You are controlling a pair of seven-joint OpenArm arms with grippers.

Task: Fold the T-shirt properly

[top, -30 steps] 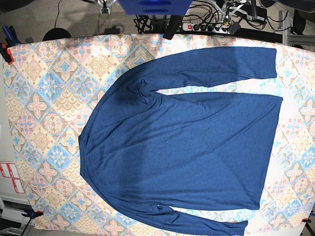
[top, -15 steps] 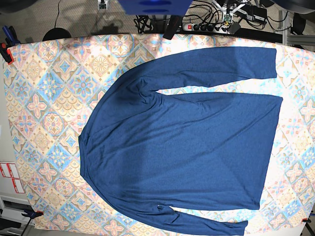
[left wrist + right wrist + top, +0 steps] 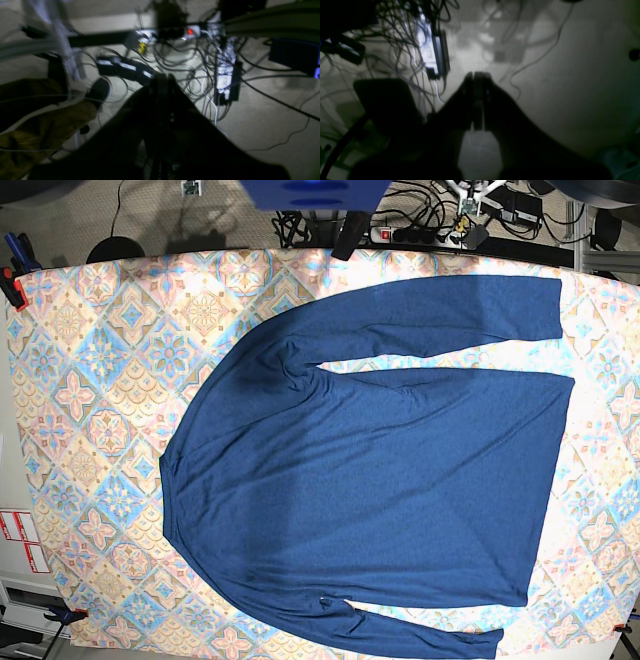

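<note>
The dark navy-blue long-sleeved T-shirt [image 3: 380,480] of thin knit fabric lies spread flat and unfolded on the table covered by a patterned cloth of pastel tiles [image 3: 90,380]. Its collar end points toward the base view's left and its hem toward the right; one sleeve runs along the far edge, the other along the near edge, partly cut off by the frame. You see neither arm over the garment in the base view.

Left gripper [image 3: 162,76]: in its wrist view you find the two dark fingers pressed together at the tips, holding nothing, hanging above a pale floor strewn with black cables [image 3: 175,62] and a power strip with a red switch [image 3: 185,32].

Right gripper [image 3: 476,75]: likewise closed tip to tip and empty, above the same kind of floor, with tangled cables [image 3: 402,50] to one side. Both views are blurred.
</note>
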